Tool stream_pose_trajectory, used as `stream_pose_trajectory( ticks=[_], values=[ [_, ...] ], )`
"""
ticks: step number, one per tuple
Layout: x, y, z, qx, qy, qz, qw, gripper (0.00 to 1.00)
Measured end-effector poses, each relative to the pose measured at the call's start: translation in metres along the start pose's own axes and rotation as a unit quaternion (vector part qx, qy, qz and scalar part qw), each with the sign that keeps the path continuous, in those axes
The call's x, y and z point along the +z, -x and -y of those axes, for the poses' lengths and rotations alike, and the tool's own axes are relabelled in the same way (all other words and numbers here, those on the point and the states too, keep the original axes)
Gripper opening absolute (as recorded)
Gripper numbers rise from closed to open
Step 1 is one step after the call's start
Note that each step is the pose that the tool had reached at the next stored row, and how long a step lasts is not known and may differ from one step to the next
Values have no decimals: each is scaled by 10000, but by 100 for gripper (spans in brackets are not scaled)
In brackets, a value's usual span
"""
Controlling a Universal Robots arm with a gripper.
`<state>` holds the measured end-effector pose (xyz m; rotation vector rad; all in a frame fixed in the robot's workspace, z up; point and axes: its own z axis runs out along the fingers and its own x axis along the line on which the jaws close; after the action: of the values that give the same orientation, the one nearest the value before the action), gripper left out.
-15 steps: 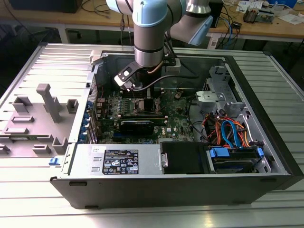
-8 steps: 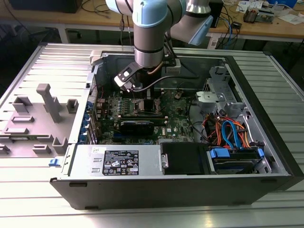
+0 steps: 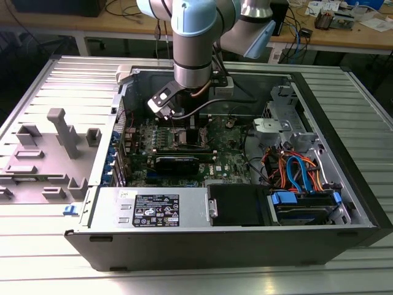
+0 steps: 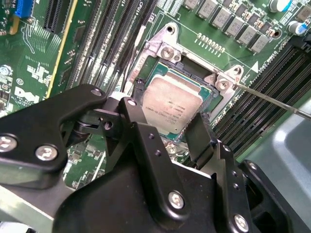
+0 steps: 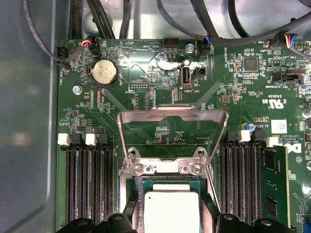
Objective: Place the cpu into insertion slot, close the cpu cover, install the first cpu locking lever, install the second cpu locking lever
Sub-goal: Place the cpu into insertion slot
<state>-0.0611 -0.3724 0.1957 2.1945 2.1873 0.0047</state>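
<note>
1. Ribbed metal bench (image 3: 55,264) under everything, carrying an open computer case (image 3: 215,252), grey plastic fixtures (image 3: 61,132) alongside it
2. Inside the case: green motherboard (image 3: 230,150) flat on the floor, a labelled metal box (image 3: 156,209) along one wall, a drive bay with orange and blue cables (image 3: 295,172) well away from the tool
3. Arm (image 3: 193,43) reaching straight down into the case, gripper (image 4: 165,115) low over the middle of the board
4. Long black memory slots (image 5: 87,184) in banks flanking the gripper on both sides
5. Just beyond the gripper: cpu cover (image 5: 170,115) swung up and open, board visible through its cut-out, not yet closed
6. Directly beneath the gripper: insertion slot (image 4: 193,68), holding the cpu (image 4: 172,99), pale face up, seemingly level inside the silvery frame
7. Black fingers (image 4: 199,131) set against two opposite edges of the cpu, apparently pinching it, with no gap made out in either wrist view
8. Off to one side of the gripper: thin locking lever (image 4: 272,101), raised and unlatched
9. Judged as the seating step, nearly complete: keep the chip flat and square to the recess, add no downward force, check that all four edges sit inside the frame, avoid any sideways slide within the socket
</note>
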Motion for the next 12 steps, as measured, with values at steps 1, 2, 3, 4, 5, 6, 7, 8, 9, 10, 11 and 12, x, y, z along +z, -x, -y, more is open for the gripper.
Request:
stream_pose_trajectory(
  ticks=[1, 2, 3, 4, 5, 6, 7, 8, 9, 10, 11, 12],
  values=[
    [0, -4, 0, 0, 0, 2, 10000, 60],
    [0, -8, -1, 0, 0, 0, 10000, 60],
    [1, -14, -1, 0, 0, 0, 10000, 60],
    [3, -21, -2, 1, 1, -2, 10000, 60],
    [3, -25, -2, 0, 1, -2, 10000, 60],
    [4, -29, -3, 0, 1, -1, 10000, 60],
    [5, -31, -3, 0, 0, -1, 10000, 60],
    [5, -32, -2, 0, 0, -1, 10000, 60],
    [7, -34, -2, 0, 0, 0, 10000, 60],
    [11, -40, -5, 0, -1, 1, 10000, 60],
    [16, -43, -5, 1, -1, 2, 10000, 60],
    [23, -47, -6, 2, 0, 0, 10000, 60]
  ],
)
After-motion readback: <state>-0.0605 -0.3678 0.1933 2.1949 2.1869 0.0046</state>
